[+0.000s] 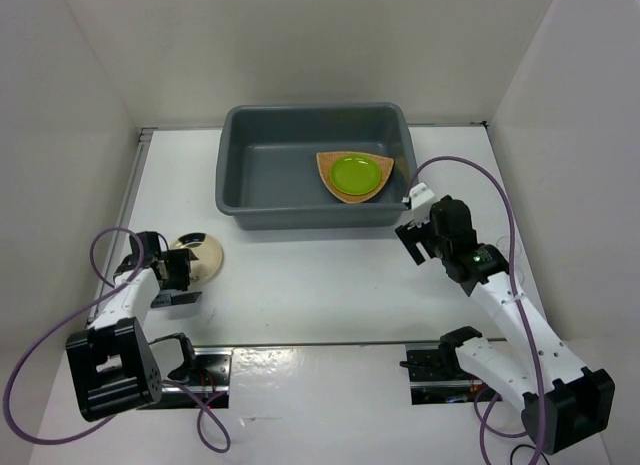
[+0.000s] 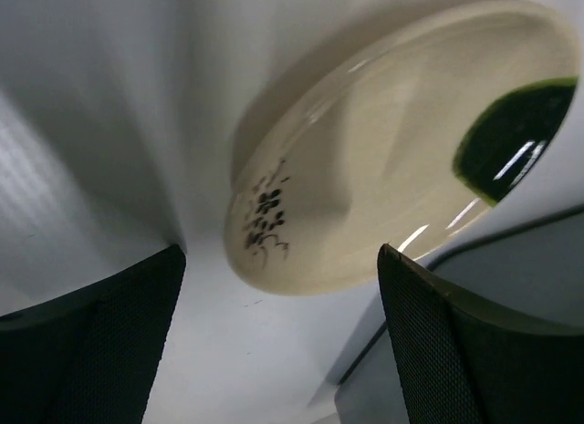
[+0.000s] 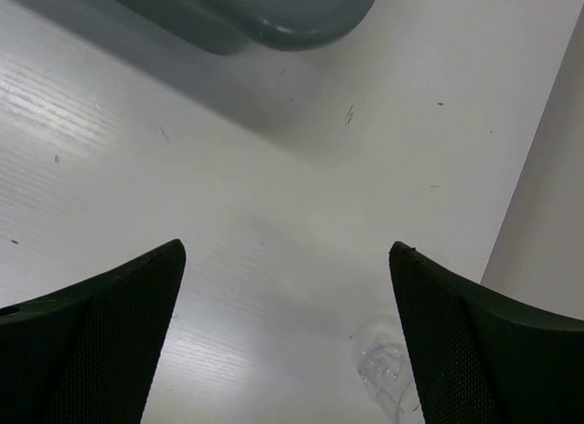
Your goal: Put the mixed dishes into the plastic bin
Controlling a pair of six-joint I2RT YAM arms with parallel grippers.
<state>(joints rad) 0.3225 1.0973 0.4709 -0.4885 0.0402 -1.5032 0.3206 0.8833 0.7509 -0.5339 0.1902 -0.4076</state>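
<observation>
The grey-blue plastic bin stands at the back centre; its corner shows in the right wrist view. Inside lie the orange-brown woven plate and, on it, the lime-green plate. The cream saucer with a dark mark lies on the table at the left. In the left wrist view the saucer sits just ahead of my fingers. My left gripper is open and empty beside it. My right gripper is open, with a small clear cup on the table close to its right finger.
White walls close in the table on the left, back and right. The right wall's foot runs close to my right gripper. A metal strip with the arm mounts crosses the near edge.
</observation>
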